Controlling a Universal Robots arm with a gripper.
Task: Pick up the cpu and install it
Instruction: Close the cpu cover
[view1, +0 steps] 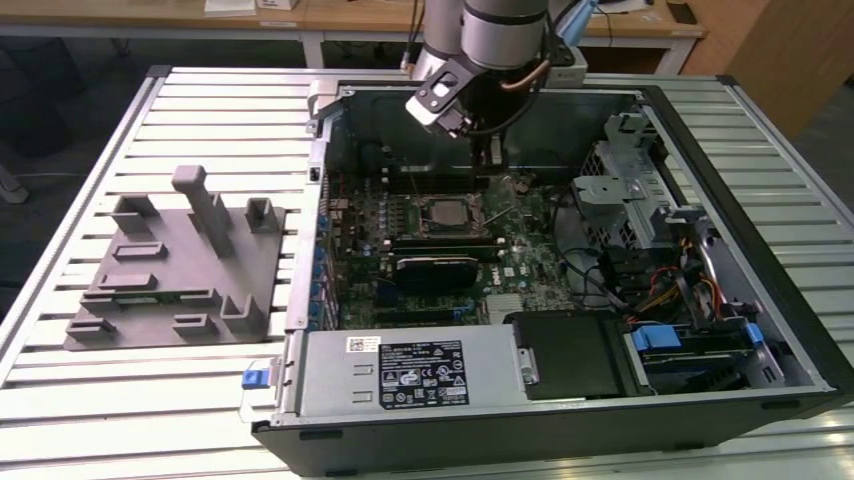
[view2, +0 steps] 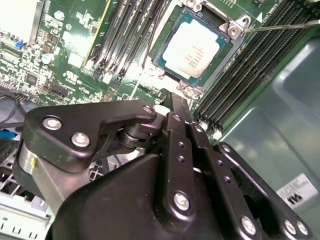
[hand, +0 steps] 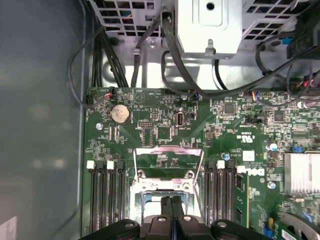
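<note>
The cpu (view2: 195, 47), a small flat square chip with a pale silver-grey metal top, lies level inside the square metal socket (view2: 235, 27) on the green motherboard (hand: 165, 132). In the exterior view the cpu (view1: 445, 212) sits near the middle of the board. The socket's thin silver load frame (hand: 167, 152) stands raised, and its thin wire lever (view2: 285, 24) runs out over the dark memory slots (view2: 240, 70), unlatched as far as I can tell. My black two-finger gripper (hand: 171, 201) has its fingers pressed together with nothing between them. It hangs above the board, apart from the chip, towards the far wall of the open black computer case (view1: 701, 140). The grey moulded fixture (view1: 174, 270) rests on the slatted metal table (view1: 120, 400), well apart from the work. Finding: the chip is placed, so the pick-up and seating are done, but retention is not yet made and the install is incomplete. Any further work at the socket calls for clearance from the raised frame and no sideways load on the seated chip.
</note>
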